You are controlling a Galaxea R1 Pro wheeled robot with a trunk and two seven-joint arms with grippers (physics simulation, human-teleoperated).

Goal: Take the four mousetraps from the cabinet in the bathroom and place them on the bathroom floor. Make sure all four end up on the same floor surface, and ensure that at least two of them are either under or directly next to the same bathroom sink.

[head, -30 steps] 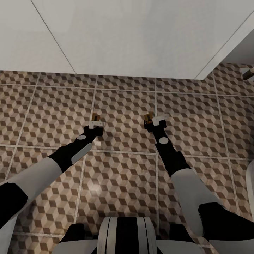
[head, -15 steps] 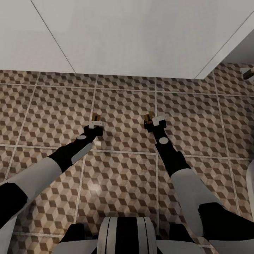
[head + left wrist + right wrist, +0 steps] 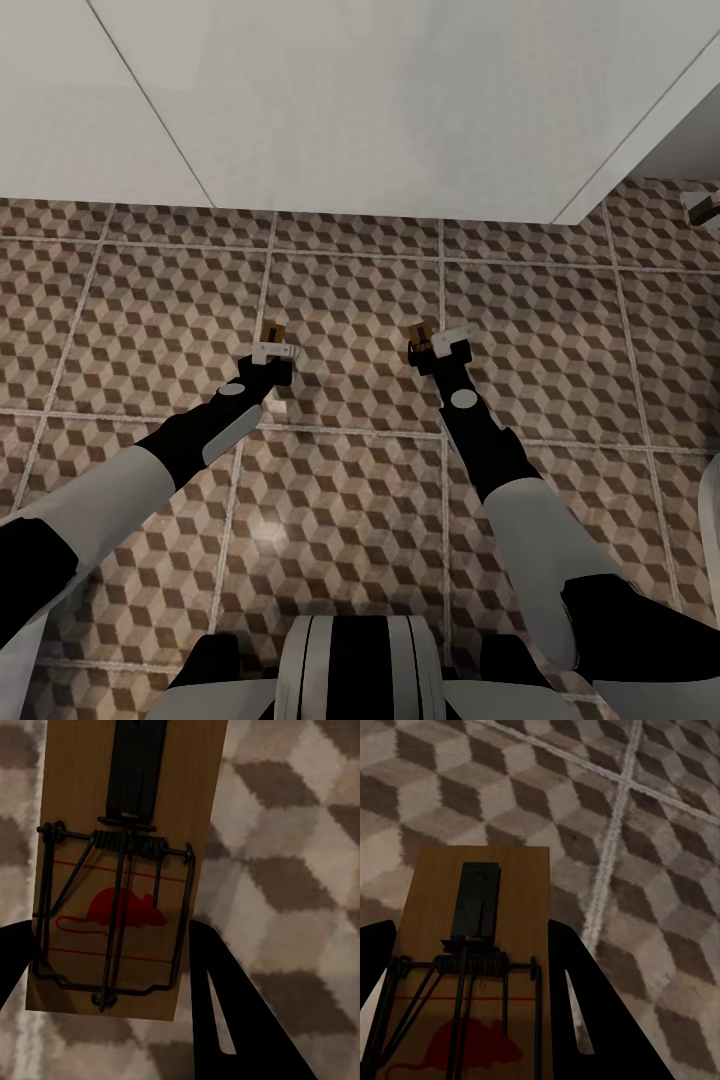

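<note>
Each arm carries one small brown wooden mousetrap with dark wire parts: the left pincer (image 3: pixel 272 352) is clamped on the left mousetrap (image 3: pixel 124 862), the right pincer (image 3: pixel 440 350) on the right mousetrap (image 3: pixel 472 967). Both boards run lengthwise out past the fingertips, at mid-frame in the head view, above the cube-patterned tile floor (image 3: pixel 350 500), below the long white box-shaped sink (image 3: pixel 400 100) in the upper frame.

Matt wood mousetraps (image 3: pixel 120 870), black wire; tiled floor (image 3: pixel 350 500).
</note>
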